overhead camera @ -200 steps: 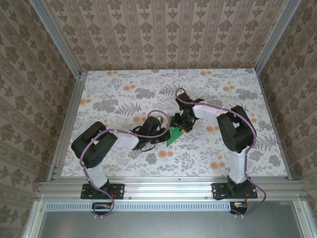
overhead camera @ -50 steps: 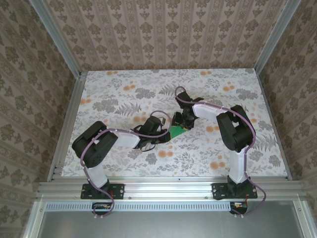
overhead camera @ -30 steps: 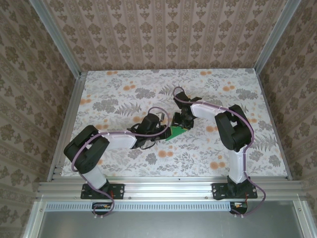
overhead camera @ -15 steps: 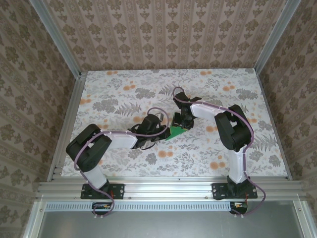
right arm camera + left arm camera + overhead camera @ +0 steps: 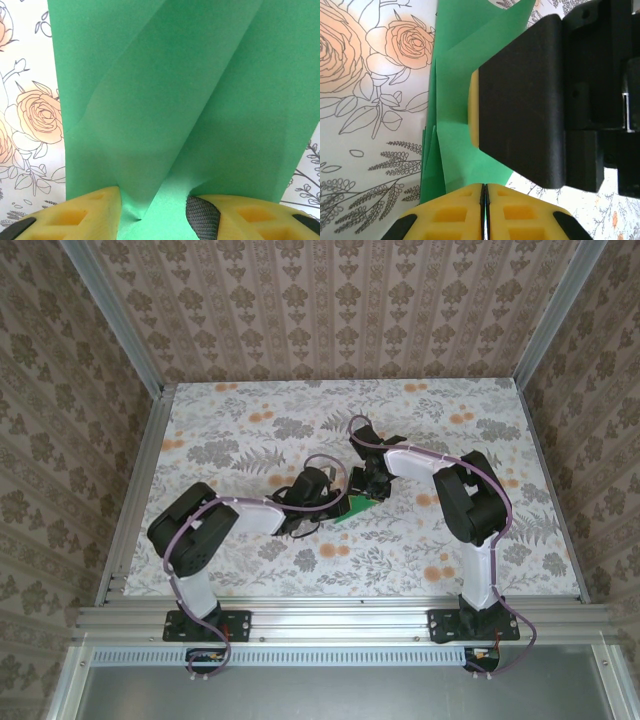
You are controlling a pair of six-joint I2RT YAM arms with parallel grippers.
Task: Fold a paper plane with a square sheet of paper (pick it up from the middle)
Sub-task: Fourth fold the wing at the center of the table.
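Paper: the green sheet (image 5: 165, 100) lies partly folded near the middle of the table (image 5: 450, 420), between the two arms. It has several layers, and one flap stands up as a soft ridge.
Left tool: the left tool (image 5: 484, 187) has its fingers pressed together, with the tips right at the edge of the paper. You cannot tell from here whether a layer is caught between them.
Right tool: the right tool (image 5: 152, 207) has its fingers spread partway and straddles the raised ridge. It sits just beside the left tool, over the same sheet.
Step in hand: this looks like setting a crease, with one tool anchoring while the other forms the flap.
How to do it well: hold the right tool steady as the anchor so the lower layers cannot slide on the smooth table. Bring the left tool down along the ridge, not across it, and line the flap's edge up with the layer beneath before you press.
Pressure: go lightly first, then firm up once the edges match.
Risk: the tools are crowded together, so a sideways nudge could skew the fold or drag the whole sheet.
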